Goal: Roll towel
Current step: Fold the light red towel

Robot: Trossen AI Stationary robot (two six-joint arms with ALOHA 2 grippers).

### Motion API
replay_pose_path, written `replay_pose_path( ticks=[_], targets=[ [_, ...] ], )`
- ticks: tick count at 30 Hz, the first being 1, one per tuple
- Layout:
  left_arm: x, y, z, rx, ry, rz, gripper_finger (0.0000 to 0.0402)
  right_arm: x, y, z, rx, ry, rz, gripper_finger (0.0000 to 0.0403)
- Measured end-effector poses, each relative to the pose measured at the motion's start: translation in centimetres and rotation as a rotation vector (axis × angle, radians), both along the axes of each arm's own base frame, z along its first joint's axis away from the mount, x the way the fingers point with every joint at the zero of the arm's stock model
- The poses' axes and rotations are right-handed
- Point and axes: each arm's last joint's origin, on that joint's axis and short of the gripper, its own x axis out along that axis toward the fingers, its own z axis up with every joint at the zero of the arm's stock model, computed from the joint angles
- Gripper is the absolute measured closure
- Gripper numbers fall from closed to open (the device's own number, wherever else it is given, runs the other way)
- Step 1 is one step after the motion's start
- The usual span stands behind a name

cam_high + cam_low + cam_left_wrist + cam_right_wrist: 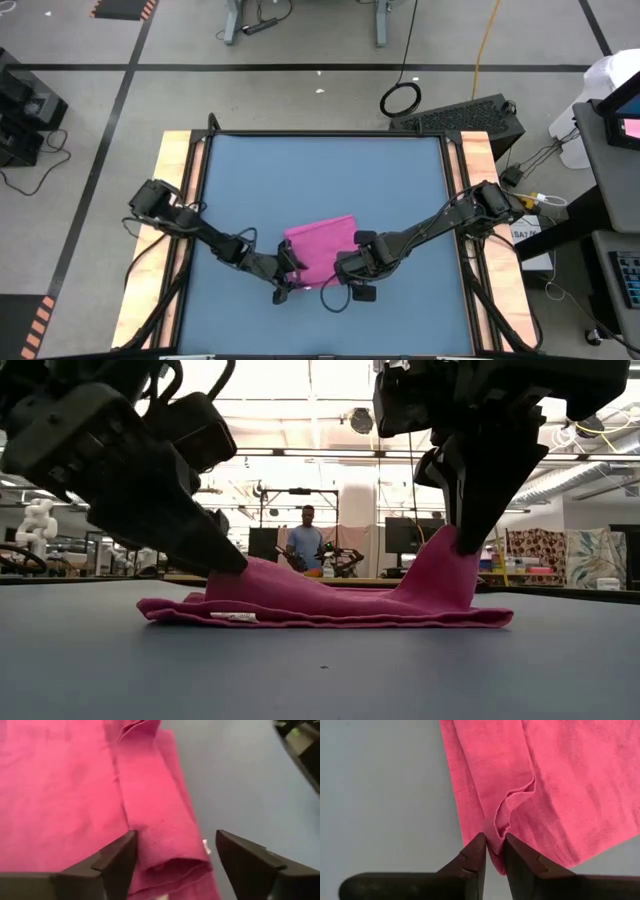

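Towel: we see the towel (322, 252) lying near the front middle of the table (320, 170), between our two grippers, mostly flat, with one long edge already turned over into a loose fold.
Tag: a small white tag (232, 617) shows at the towel's near edge in the low view.
Left gripper: our left gripper (172, 851) sits low at the folded edge with its fingers (120, 860) spread apart; the fold runs between them but we see no pinch on it.
Right gripper: our right gripper (493, 851) is clamped on the towel's edge, fingers drawn nearly together with a pucker of cloth between them; in the low view the cloth rises in a peak under it.
Handling: we judge the towel light, soft and limp. It will sag and drape from any single hold, and a loose roll will likely spring open once let go. It looks grippy against itself, not slippery, and nothing about it is fragile.
Where to hold: we judge the best hold is on the folded edge itself, one gripper toward each end, pinching through both layers so the fold turns over evenly.
Risk: we think a pinch on only the top layer would peel the fold apart, and one gripper pulling alone would skew the roll.
Progress: we judge the rolling barely begun; most of the towel is still flat.
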Motion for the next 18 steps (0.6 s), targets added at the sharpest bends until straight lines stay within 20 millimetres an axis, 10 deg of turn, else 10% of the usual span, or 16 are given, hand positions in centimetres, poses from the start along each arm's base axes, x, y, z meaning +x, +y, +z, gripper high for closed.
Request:
replay_pose_path(
  ticks=[10,18],
  targets=[
    [-0.3,0.0,-0.1,0.033,0.024,-0.015,0.0384,0.0,0.0,0.0,0.004,-0.003,-0.013,0.0347],
    [-1.5,-0.2,3.1,0.035,0.018,-0.04,0.0366,0.0,0.0,0.6,0.025,-0.026,-0.057,0.0379]
  ],
)
